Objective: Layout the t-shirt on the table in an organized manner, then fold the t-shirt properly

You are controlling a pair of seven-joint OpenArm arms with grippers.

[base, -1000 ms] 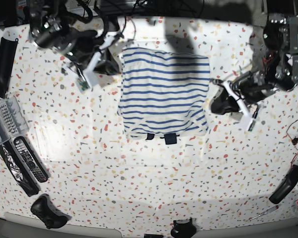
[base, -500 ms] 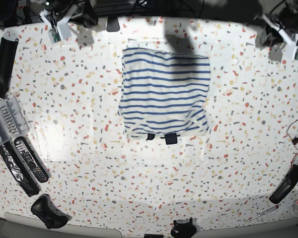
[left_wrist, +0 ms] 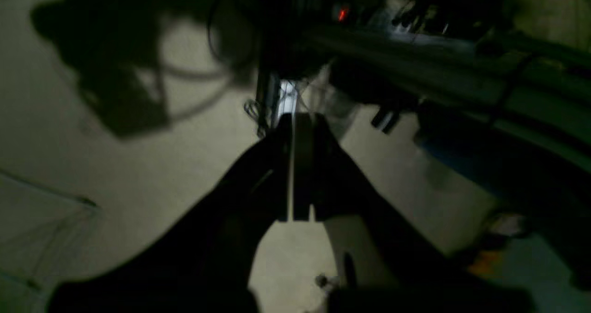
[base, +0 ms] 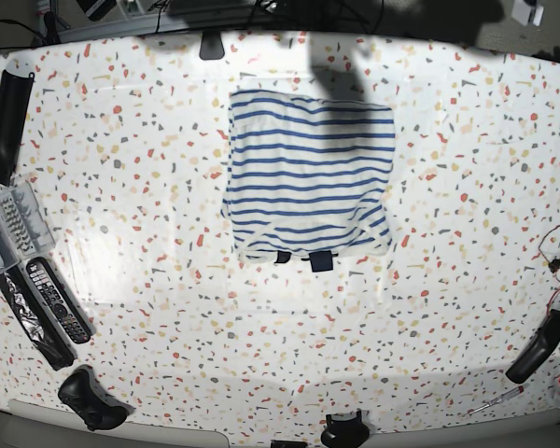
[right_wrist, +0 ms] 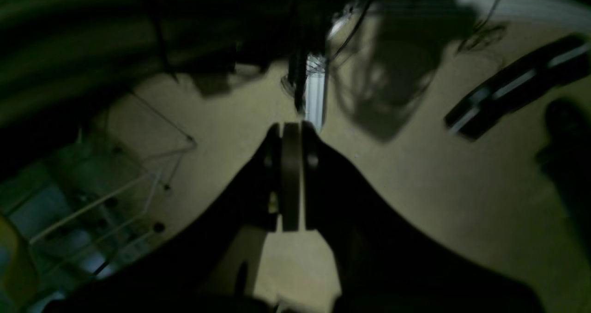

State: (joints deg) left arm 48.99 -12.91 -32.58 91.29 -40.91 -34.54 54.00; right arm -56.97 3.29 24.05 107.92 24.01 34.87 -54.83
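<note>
- Right jaws [right_wrist: 291,179]: I see them pressed together on nothing, aimed off the bench; this arm is almost out of the overhead view.
- Shirt [base: 308,177]: lies as a folded block on the bench [base: 149,233], mid-width toward the far edge, long axis running far to near, dark neck trim at its near edge.
- Left jaws [left_wrist: 293,165]: pressed together, empty, likewise off the bench.
- My judgement: neither arm sits nearer; any further fold means reaching in from the far corners.

Dim beige floor [right_wrist: 415,202] in both wrist views, crossed by dark shadows. White wire rack [right_wrist: 115,197] at eight o'clock in the right wrist view. Small red light [left_wrist: 342,14] at twelve o'clock in the left.
</note>
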